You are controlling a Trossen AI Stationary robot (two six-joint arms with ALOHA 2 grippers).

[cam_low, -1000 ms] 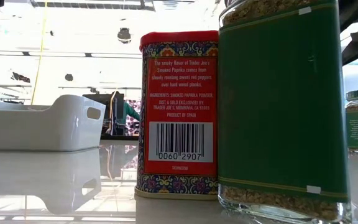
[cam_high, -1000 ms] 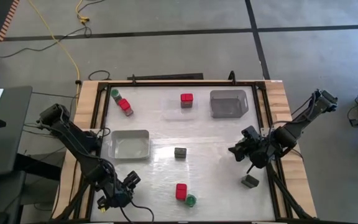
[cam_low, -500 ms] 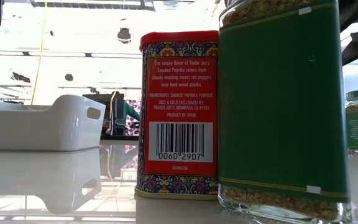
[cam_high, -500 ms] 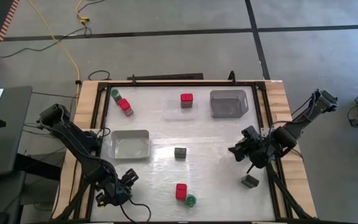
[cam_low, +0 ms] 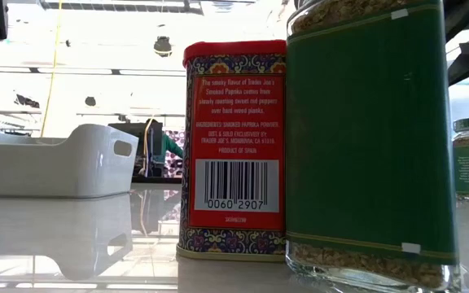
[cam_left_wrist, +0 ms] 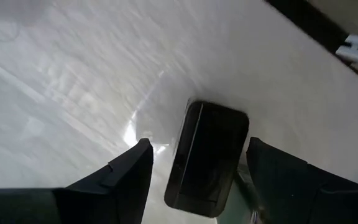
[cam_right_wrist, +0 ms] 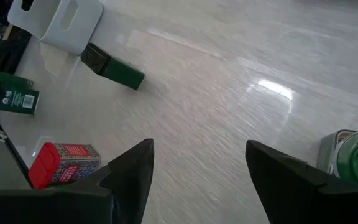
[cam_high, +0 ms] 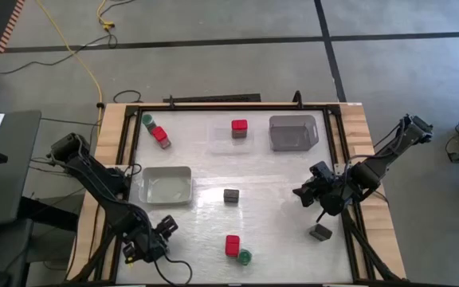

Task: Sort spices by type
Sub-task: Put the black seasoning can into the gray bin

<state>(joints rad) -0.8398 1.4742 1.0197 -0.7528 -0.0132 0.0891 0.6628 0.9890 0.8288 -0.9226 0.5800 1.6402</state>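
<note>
My left gripper (cam_high: 166,229) hangs open over the table's near left corner, pointing steeply down. In its wrist view a dark grey tin (cam_left_wrist: 207,155) lies on the table between the two fingers, and I see no touch. My right gripper (cam_high: 300,193) hovers open at the right side, with nothing between its fingers (cam_right_wrist: 197,146). Other spices stand around. A green-lidded jar (cam_high: 147,119) and a red block (cam_high: 160,135) are at far left. One red block (cam_high: 239,126) is in the far middle. A dark tin (cam_high: 231,194) is in the middle, and another dark tin (cam_high: 320,232) is at near right. A red block (cam_high: 232,244) stands beside a green jar (cam_high: 245,257) near the front.
A white tray (cam_high: 166,185) sits left of centre. A clear tray (cam_high: 229,139) lies under the far-middle red block, and a grey bin (cam_high: 293,132) stands at far right. The low view is filled by the red block (cam_low: 233,146) and the green jar (cam_low: 369,138).
My left gripper has sunk a little toward the table at the near left corner and turned slightly. Its fingers stay apart.
</note>
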